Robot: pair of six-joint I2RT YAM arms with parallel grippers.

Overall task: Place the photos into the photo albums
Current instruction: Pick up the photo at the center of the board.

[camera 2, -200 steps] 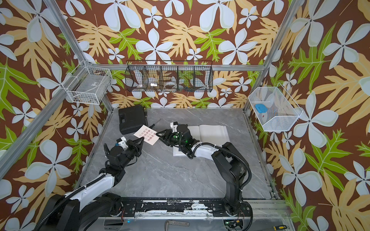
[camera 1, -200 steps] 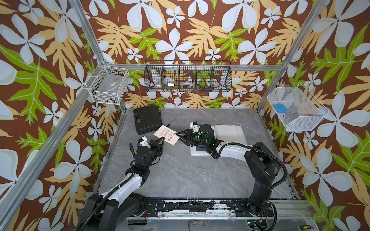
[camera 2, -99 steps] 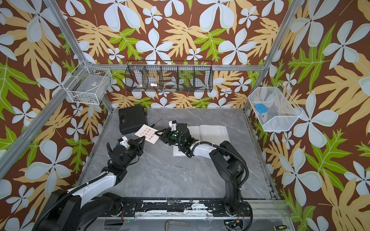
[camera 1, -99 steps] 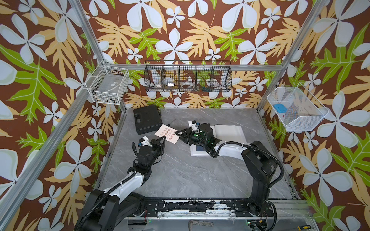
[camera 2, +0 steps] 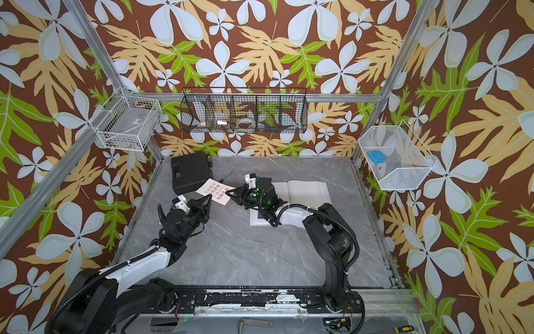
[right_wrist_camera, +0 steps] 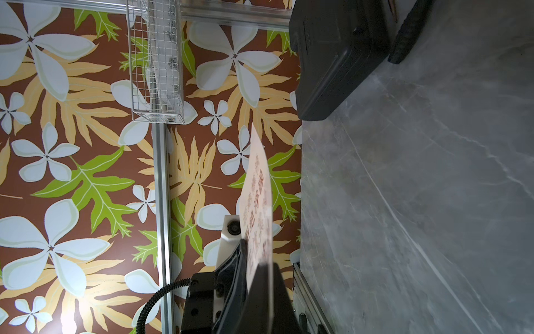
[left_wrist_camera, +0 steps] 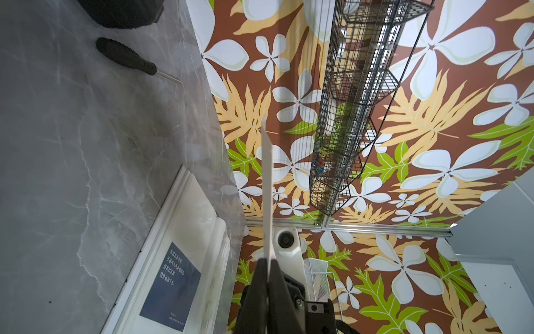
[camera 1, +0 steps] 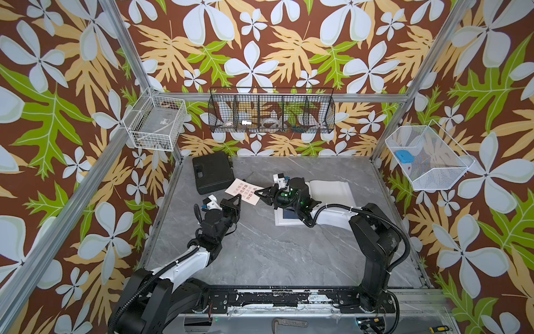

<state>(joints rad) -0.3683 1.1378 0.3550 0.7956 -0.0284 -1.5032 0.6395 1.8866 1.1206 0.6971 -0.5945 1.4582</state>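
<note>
A cream photo [camera 1: 242, 191] printed with red text hangs above the table between both arms. My left gripper [camera 1: 238, 199] is shut on its near corner, and the left wrist view shows the card edge-on [left_wrist_camera: 267, 188] between the fingers. My right gripper [camera 1: 261, 193] is shut on the opposite edge, the card [right_wrist_camera: 257, 202] running out of its jaws. The white photo album [camera 1: 329, 188] lies open to the right, partly hidden under the right arm. A navy photo [left_wrist_camera: 170, 286] rests on its left page.
A black plastic case [camera 1: 213, 172] sits at the back left, with a black-handled screwdriver [left_wrist_camera: 124, 56] beside it. Wire baskets hang on the walls: white [camera 1: 157, 127], black [camera 1: 271, 111] and white [camera 1: 424, 157]. Bare grey tabletop [camera 1: 274, 254] lies in front.
The right gripper has closed onto the cream photo's edge. The left arm has carried the photo slightly further from the front edge and to the right.
</note>
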